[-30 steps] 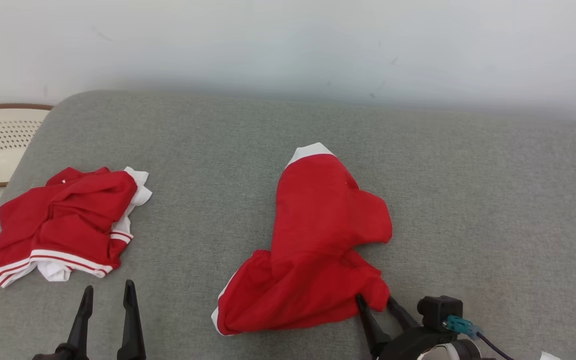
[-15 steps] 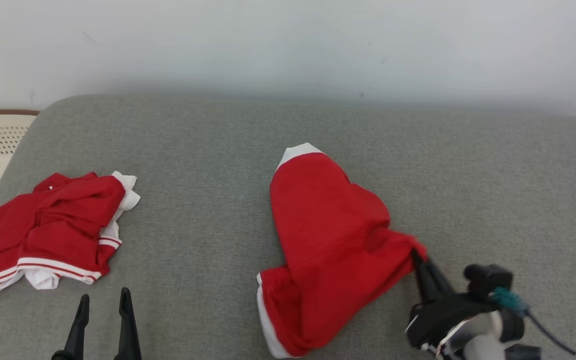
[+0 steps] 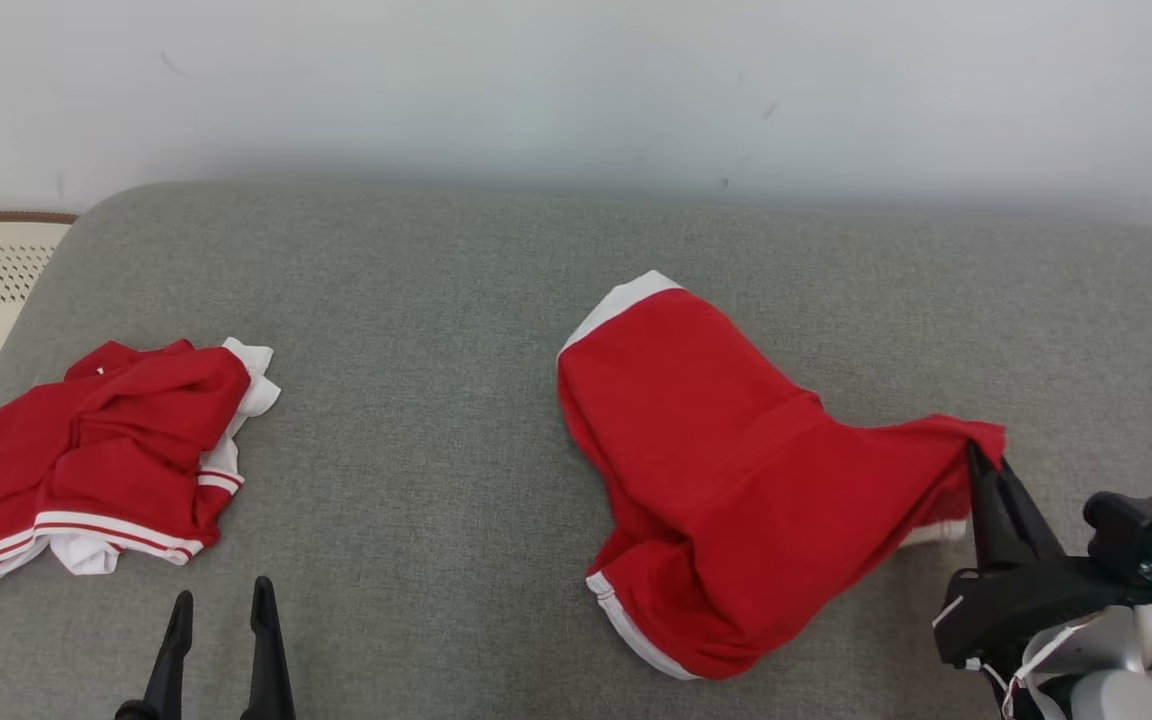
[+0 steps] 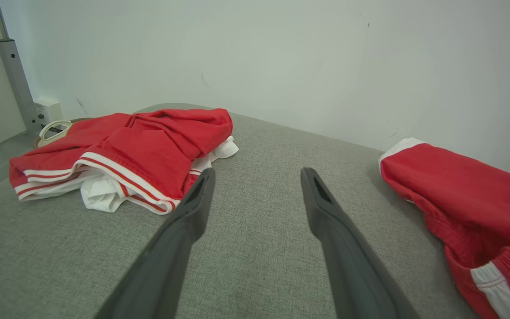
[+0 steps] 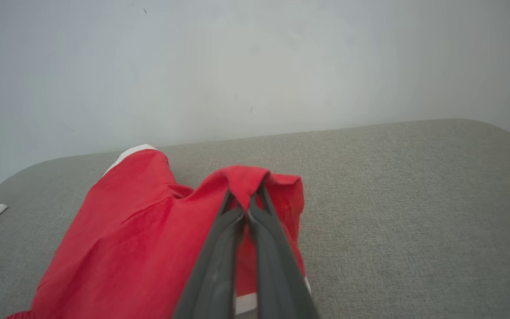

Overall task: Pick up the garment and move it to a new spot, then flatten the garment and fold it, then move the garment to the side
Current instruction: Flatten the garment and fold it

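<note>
My right gripper (image 3: 973,455) clamps the garment's (image 3: 726,470) raised right corner. The rest lies centre-right on the grey cushion (image 3: 436,300). Left gripper (image 3: 222,592) gapes wide, idle. I judge the move done and flattening under way; folding and side-placing remain.

Red fabric garment with white trim (image 3: 726,480), rumpled and partly spread on grey upholstered surface (image 3: 436,300), right of centre. White band at far end, white stripe along near hem. Right corner raised off the surface, drawn taut, pinched between closed fingers of right gripper (image 3: 976,455).
</note>
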